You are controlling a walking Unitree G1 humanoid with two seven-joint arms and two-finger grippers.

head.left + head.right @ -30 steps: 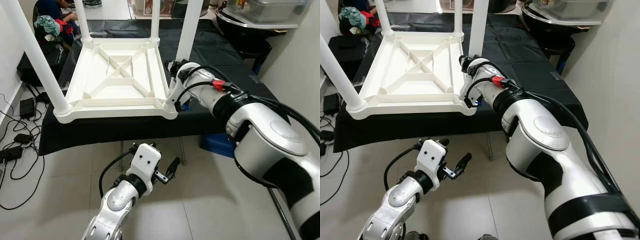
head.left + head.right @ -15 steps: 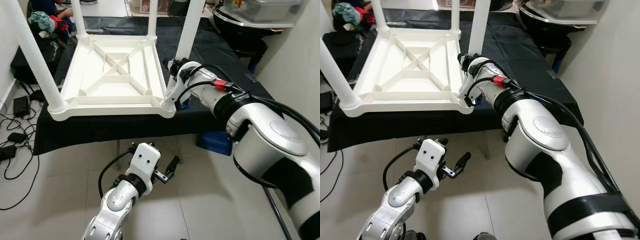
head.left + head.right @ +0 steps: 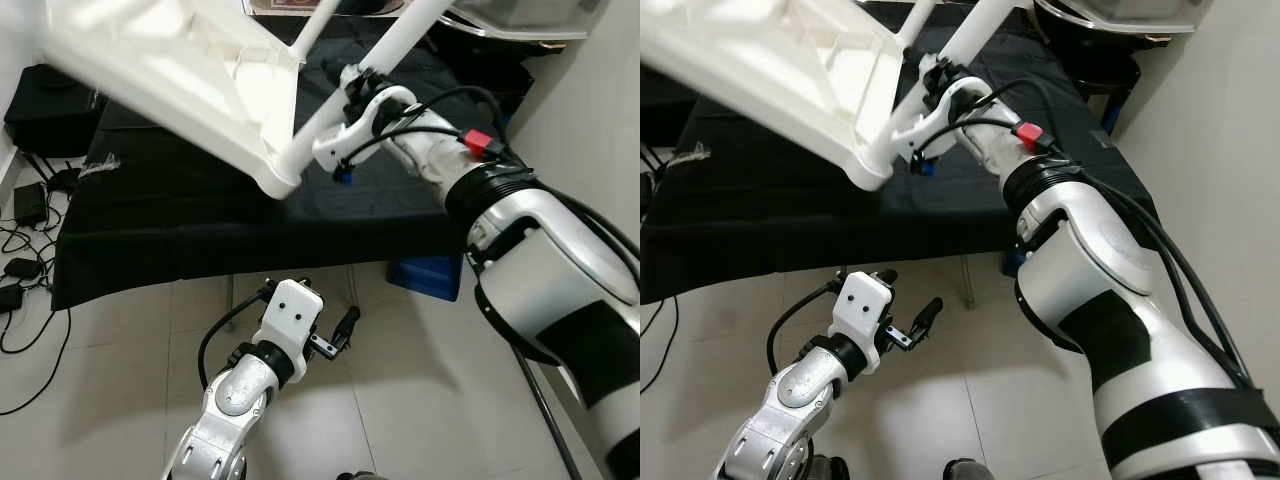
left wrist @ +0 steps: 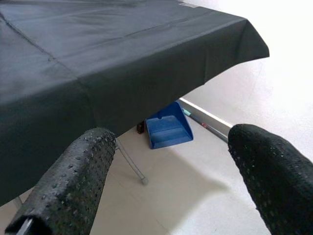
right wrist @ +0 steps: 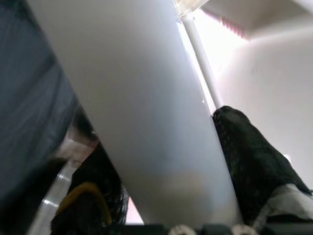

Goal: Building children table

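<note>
The black-covered desk (image 3: 200, 200) takes the middle of the scene, and its cloth hangs down over the front edge, ending above the tiled floor (image 3: 110, 400). Above the desk's left half the white children table (image 3: 190, 80) is lifted off the cloth and strongly tilted, with its underside ribs turned to the camera and one corner pointing down over the middle of the desk. One white table leg (image 3: 400, 35) runs up and to the right from that low corner.

The right arm reaches over the desk's right part, and the right gripper (image 3: 350, 85) is closed around this leg; in the right wrist view the leg (image 5: 137, 112) lies between the two black fingers (image 5: 254, 166), which press on both sides.

Under the desk's right front corner a blue dustpan (image 4: 168, 129) lies on the floor.

The left gripper (image 3: 335, 335) hangs low before the desk's front edge, above the floor, touching nothing. Its fingers (image 4: 73, 186) are spread wide apart and hold nothing.

At the desk's left end black cables (image 3: 30, 280) lie on the floor.
</note>
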